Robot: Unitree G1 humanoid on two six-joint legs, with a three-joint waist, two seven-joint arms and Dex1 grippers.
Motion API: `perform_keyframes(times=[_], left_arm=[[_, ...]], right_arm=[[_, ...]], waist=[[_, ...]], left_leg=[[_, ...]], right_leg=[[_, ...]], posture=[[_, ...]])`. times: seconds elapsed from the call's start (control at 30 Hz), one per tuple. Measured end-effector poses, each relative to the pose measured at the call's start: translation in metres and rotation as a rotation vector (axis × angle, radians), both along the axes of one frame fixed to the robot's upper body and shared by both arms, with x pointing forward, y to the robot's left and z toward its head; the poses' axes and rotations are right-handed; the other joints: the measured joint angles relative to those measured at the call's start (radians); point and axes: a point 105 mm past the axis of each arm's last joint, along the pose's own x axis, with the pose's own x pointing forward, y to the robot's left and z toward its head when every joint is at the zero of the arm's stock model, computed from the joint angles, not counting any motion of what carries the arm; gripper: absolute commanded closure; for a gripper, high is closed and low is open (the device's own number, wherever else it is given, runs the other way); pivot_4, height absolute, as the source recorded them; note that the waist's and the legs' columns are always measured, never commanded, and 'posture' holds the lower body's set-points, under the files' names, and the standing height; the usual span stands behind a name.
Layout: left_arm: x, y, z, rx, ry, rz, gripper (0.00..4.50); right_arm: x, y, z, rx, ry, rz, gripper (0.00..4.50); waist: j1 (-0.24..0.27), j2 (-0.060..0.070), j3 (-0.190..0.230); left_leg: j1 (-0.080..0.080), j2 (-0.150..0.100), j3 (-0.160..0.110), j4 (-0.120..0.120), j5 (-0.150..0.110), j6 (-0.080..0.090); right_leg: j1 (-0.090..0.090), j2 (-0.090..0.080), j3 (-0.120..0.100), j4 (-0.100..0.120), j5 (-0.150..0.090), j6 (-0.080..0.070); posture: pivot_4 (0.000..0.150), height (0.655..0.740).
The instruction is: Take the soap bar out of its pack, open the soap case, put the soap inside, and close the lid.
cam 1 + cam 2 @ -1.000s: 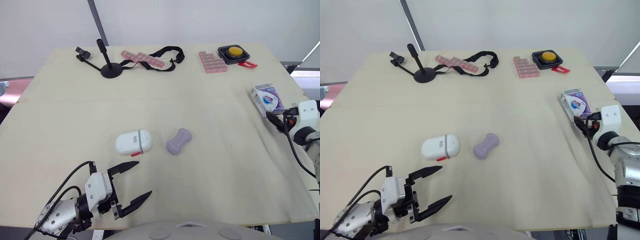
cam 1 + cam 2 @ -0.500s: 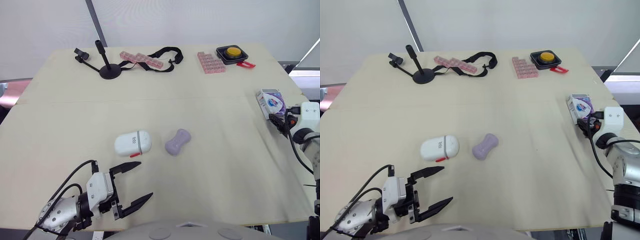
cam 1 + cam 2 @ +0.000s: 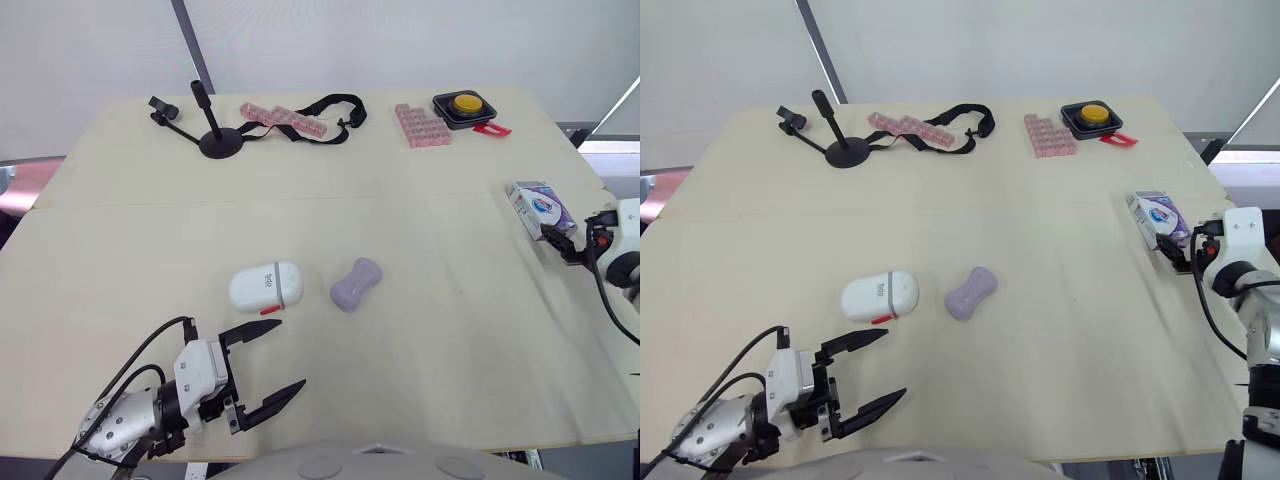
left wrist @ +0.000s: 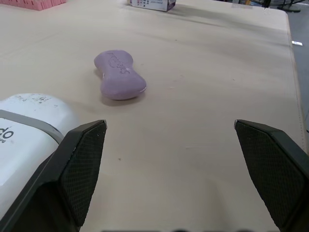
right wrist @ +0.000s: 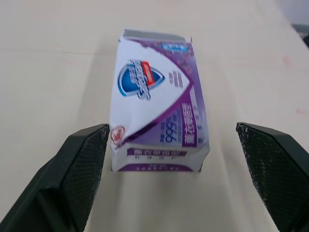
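The purple soap bar (image 3: 356, 283) lies bare on the table's middle, just right of the shut white soap case (image 3: 266, 286). My left gripper (image 3: 285, 355) hovers open near the front edge, below the case. In the left wrist view the case (image 4: 29, 130) is close by one finger and the soap (image 4: 119, 75) lies farther ahead. The white-and-purple soap pack (image 3: 537, 208) lies flat near the table's right edge, its far end flap open. My right gripper (image 3: 562, 240) is open at its near right side, fingers wide on either side of the pack (image 5: 157, 125) and not touching it.
Along the back edge are a black stand (image 3: 215, 135), pink block strips (image 3: 285, 118), a black strap (image 3: 335, 105), a pink block pad (image 3: 424, 125) and a yellow button box (image 3: 466, 106). The table's right edge (image 3: 600, 300) runs close to my right gripper.
My right arm has drawn back toward the table's right edge, and the pack has settled flat in front of its fingers. The left gripper, soap and case stay put.
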Motion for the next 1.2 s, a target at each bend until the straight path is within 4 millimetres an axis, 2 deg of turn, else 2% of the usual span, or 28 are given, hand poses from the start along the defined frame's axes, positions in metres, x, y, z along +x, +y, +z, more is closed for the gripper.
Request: perform_keyframes(times=[0.17, 0.27, 0.33, 0.37, 0.43, 0.47, 0.6, 0.73, 0.97, 1.07, 1.2], left_arm=[[0.003, 0.0, 0.001, 0.004, 0.001, 0.004, 0.0], [0.006, 0.001, 0.003, 0.017, -0.002, -0.007, 0.0], [0.007, 0.002, 0.007, 0.013, -0.011, -0.007, 0.0], [0.008, 0.002, 0.009, 0.013, -0.018, -0.01, 0.0], [0.009, 0.003, 0.012, 0.015, -0.018, -0.012, 0.0], [0.011, 0.005, 0.012, 0.025, -0.021, -0.012, 0.0], [0.016, 0.013, 0.018, 0.049, -0.041, -0.017, 0.0], [0.028, 0.03, 0.022, 0.093, -0.053, 0.019, 0.0], [0.068, 0.068, 0.035, 0.187, -0.07, 0.111, 0.0], [0.078, 0.07, 0.043, 0.222, -0.075, 0.082, 0.0], [0.081, 0.073, 0.041, 0.289, -0.043, 0.021, 0.0]], right_arm=[[0.005, 0.006, 0.038, -0.06, -0.151, 0.174, 0.01], [0.009, 0.041, 0.081, -0.058, -0.325, 0.437, 0.01], [0.008, 0.069, 0.097, -0.056, -0.386, 0.584, 0.01], [0.006, 0.081, 0.098, -0.049, -0.397, 0.645, 0.01], [-0.006, 0.122, 0.085, -0.009, -0.368, 0.856, 0.01], [-0.016, 0.145, 0.072, 0.029, -0.329, 0.978, 0.01], [-0.046, 0.185, 0.036, 0.07, -0.203, 1.261, 0.01], [-0.063, 0.199, 0.023, 0.027, -0.172, 1.426, 0.01], [-0.068, 0.204, 0.015, 0.035, -0.154, 1.476, 0.01], [-0.069, 0.206, 0.013, 0.047, -0.138, 1.485, 0.01], [-0.069, 0.206, 0.013, 0.045, -0.138, 1.489, 0.01]], waist=[[-0.003, 0.0, 0.0], [-0.007, 0.0, 0.0], [-0.006, 0.0, 0.0], [-0.004, -0.001, -0.001], [0.003, -0.002, -0.001], [0.005, -0.002, -0.001], [0.011, -0.002, -0.001], [0.003, -0.002, -0.001], [0.0, -0.002, -0.001], [0.0, -0.002, -0.001], [0.0, -0.002, -0.001]], left_leg=[[0.0, 0.0, 0.0, 0.0, 0.0, 0.0], [0.0, 0.001, 0.0, 0.0, 0.0, 0.001], [0.0, 0.001, 0.0, 0.001, 0.0, 0.001], [0.0, 0.001, -0.001, 0.001, 0.0, 0.001], [-0.001, 0.002, -0.002, 0.002, 0.0, 0.001], [0.0, 0.002, -0.002, 0.002, 0.0, 0.002], [-0.006, 0.001, -0.002, 0.01, -0.001, 0.005], [-0.008, 0.001, -0.002, 0.011, -0.001, 0.006], [-0.009, 0.0, -0.002, 0.011, 0.0, 0.005], [-0.01, 0.0, -0.002, 0.011, 0.0, 0.005], [-0.012, 0.0, -0.002, 0.011, 0.0, 0.005]], right_leg=[[0.0, 0.0, 0.0, 0.0, 0.0, 0.0], [0.0, 0.001, 0.0, 0.001, 0.0, 0.0], [0.0, 0.002, 0.0, 0.001, 0.0, 0.0], [0.0, 0.002, 0.0, 0.001, 0.0, 0.0], [0.0, 0.001, -0.002, 0.001, 0.0, 0.0], [-0.001, 0.001, -0.003, 0.001, 0.0, 0.0], [-0.009, -0.001, -0.003, 0.006, 0.0, 0.0], [-0.011, -0.001, -0.003, 0.009, 0.0, 0.0], [-0.013, -0.001, -0.003, 0.01, 0.0, 0.0], [-0.014, -0.001, -0.003, 0.011, 0.0, 0.0], [-0.015, -0.001, -0.003, 0.011, 0.0, 0.0]], posture=[[0.15, 0.7096], [0.15, 0.7096], [0.15, 0.7096], [0.15, 0.7096], [0.15, 0.7096], [0.15, 0.7096], [0.15, 0.7096], [0.15, 0.7096], [0.15, 0.7096], [0.15, 0.7096], [0.15, 0.7096]])
